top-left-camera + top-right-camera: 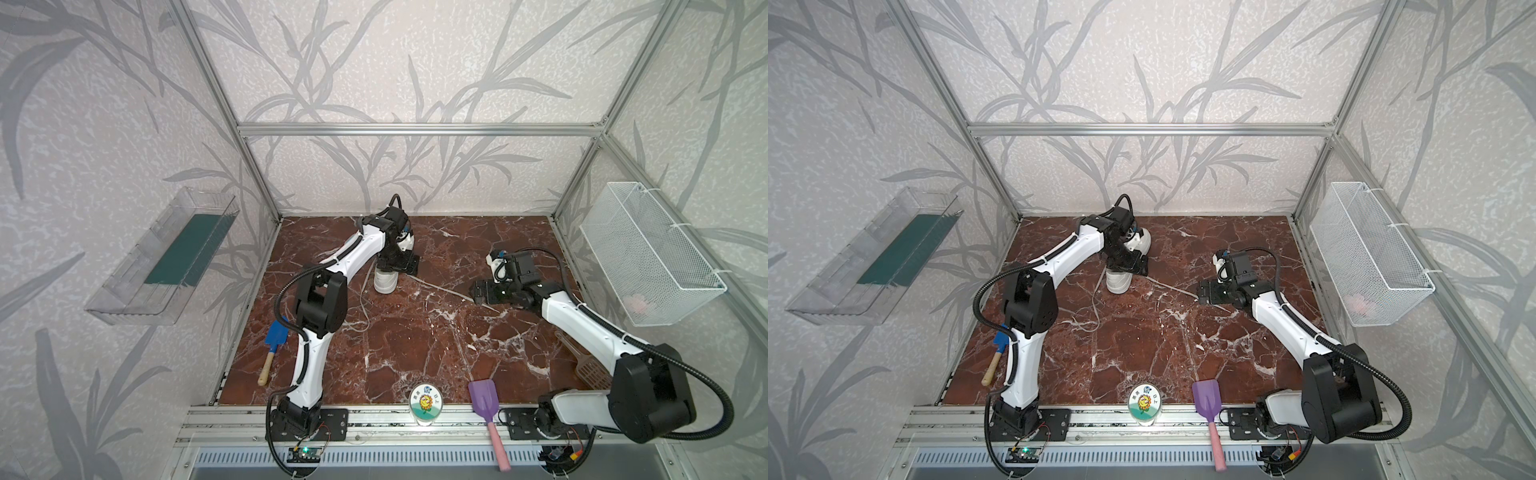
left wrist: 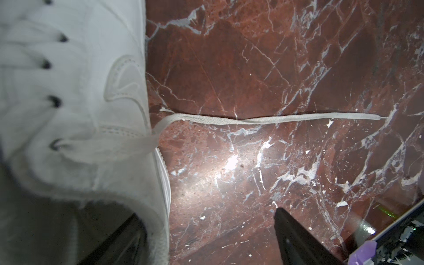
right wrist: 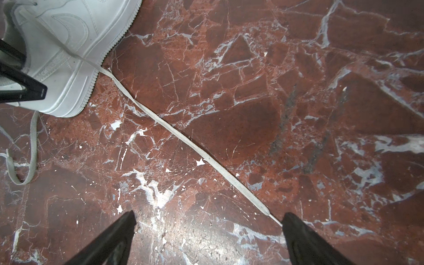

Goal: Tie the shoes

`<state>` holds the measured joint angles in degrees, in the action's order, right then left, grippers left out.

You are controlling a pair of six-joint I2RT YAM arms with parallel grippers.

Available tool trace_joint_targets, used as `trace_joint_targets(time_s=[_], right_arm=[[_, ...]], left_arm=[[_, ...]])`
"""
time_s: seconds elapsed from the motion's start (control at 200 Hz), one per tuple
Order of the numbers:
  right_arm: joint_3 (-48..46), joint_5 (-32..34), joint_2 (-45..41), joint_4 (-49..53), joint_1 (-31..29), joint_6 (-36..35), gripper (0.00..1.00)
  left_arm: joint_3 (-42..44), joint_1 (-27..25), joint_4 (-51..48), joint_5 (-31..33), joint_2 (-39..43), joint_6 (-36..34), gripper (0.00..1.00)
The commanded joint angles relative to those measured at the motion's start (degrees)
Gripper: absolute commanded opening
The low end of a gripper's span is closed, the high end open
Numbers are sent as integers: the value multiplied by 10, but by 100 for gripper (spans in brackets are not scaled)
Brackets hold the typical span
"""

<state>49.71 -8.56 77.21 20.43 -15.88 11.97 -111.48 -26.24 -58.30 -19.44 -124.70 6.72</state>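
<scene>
A white low-top shoe (image 1: 385, 283) (image 1: 1118, 284) stands at the back middle of the marble table, seen in both top views. My left gripper (image 1: 397, 265) (image 2: 206, 224) is open astride the shoe's (image 2: 75, 96) collar wall. One finger (image 2: 119, 238) is inside the opening and the other finger (image 2: 296, 236) is outside, apart from the sole. One flat lace (image 1: 440, 289) (image 2: 263, 120) (image 3: 183, 135) runs straight across the table to my right gripper (image 1: 482, 293) (image 3: 207, 218). That gripper is open and low, and the lace tip lies at one fingertip (image 3: 291, 220). A second lace (image 1: 365, 307) (image 3: 32, 142) curls toward the front.
A blue shovel (image 1: 276, 332) lies at the left edge. A purple shovel (image 1: 482, 399) and a sunflower-labelled tin (image 1: 426, 405) sit at the front rail. A brown slotted scoop (image 1: 590, 368) lies by the right arm. A wire basket (image 1: 648, 253) and a clear tray (image 1: 166, 257) hang on the walls.
</scene>
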Motion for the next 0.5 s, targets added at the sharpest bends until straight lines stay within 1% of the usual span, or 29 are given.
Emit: trace_joint_targets(time_s=[0.0,0.22,0.32,0.495], right_arm=[[6,12,-8,12,-2,-8,99],[4,10,-5,10,-2,-5,99],[2,9,1,9,-2,0,99],[4,0,12,8,-2,2,99]], left_arm=[[22,-20,-30,-25,11,36,87],[71,-58,8,-46,35,77,86],[91,-75,20,-44,51,92,85],[134,-84,44,-52,80,122,85]])
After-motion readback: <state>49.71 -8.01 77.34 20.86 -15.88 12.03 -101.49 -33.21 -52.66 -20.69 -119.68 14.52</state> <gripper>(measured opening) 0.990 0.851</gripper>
